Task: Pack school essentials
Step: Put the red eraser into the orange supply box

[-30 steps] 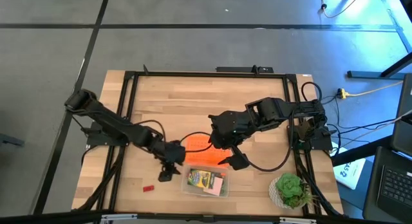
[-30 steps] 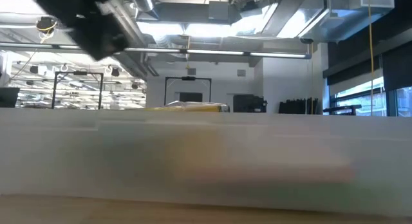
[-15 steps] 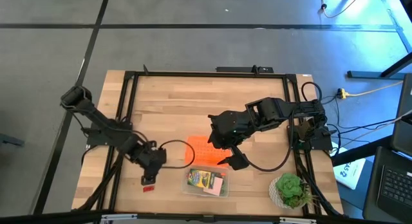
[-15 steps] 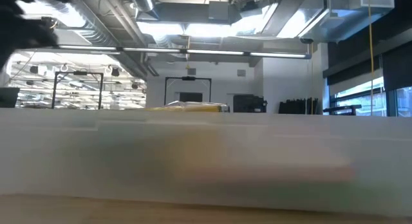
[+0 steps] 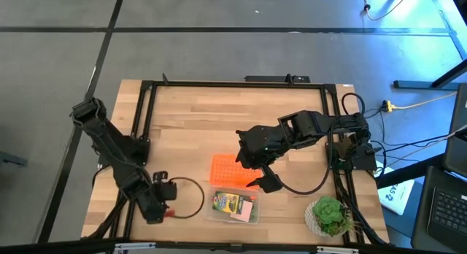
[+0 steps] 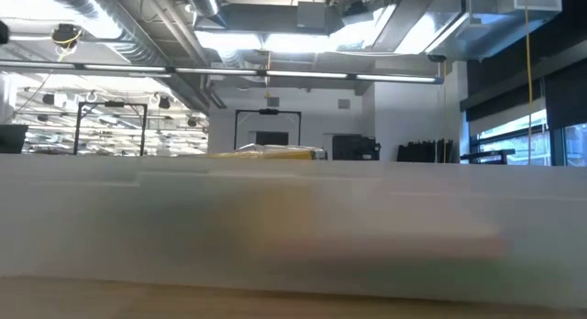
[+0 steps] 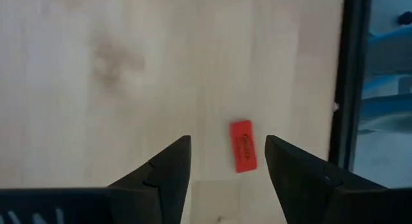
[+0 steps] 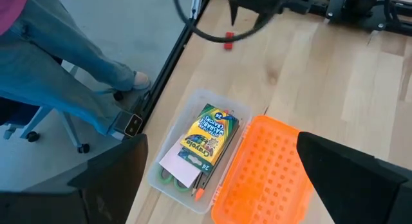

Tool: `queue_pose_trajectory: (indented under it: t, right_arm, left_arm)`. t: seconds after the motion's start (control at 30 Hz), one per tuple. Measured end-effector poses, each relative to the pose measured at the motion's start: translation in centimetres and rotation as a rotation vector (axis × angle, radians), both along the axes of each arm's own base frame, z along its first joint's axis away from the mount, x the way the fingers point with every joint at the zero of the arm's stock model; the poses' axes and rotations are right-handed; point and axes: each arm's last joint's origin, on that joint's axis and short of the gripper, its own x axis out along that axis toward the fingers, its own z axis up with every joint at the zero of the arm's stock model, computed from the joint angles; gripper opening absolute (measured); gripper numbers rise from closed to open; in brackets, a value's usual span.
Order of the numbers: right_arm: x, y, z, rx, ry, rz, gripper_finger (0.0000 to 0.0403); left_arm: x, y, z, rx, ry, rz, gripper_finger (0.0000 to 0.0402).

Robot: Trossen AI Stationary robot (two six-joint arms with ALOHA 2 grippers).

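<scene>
A tiny red block (image 7: 243, 145), flat and rectangular with faint print, lies on the pale wooden tabletop (image 7: 96, 69) between the released left end effector (image 7: 228, 161) fingers; grey floor beyond.

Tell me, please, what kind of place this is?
Probably a robotics lab in a large open workspace. A wooden table in a black frame carries two robot arms, cables run across the grey floor, and the low view shows exposed ceiling ducts.

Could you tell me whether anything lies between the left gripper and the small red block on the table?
Nothing visible does. The left gripper hangs open above bare wood, with the red block lying flat just ahead between its fingers in the left wrist view.
</scene>
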Motion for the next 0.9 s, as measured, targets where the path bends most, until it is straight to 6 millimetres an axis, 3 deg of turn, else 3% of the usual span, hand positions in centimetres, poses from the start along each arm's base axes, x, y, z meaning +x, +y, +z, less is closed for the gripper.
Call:
queue_pose_trajectory:
  t: [0.47,0.9]
  right_arm:
    - [0.3,0.1,0.3,0.014,-0.050,0.000,0.0399]
    - [0.5,0.1,0.5,0.019,-0.065,-0.001,0.0399]
  left_arm:
    - [-0.8,-5.1,-4.9,0.058,-0.037,-0.037,0.0192]
    - [-0.5,-5.8,-7.7,0.101,0.010,0.031,0.0192]
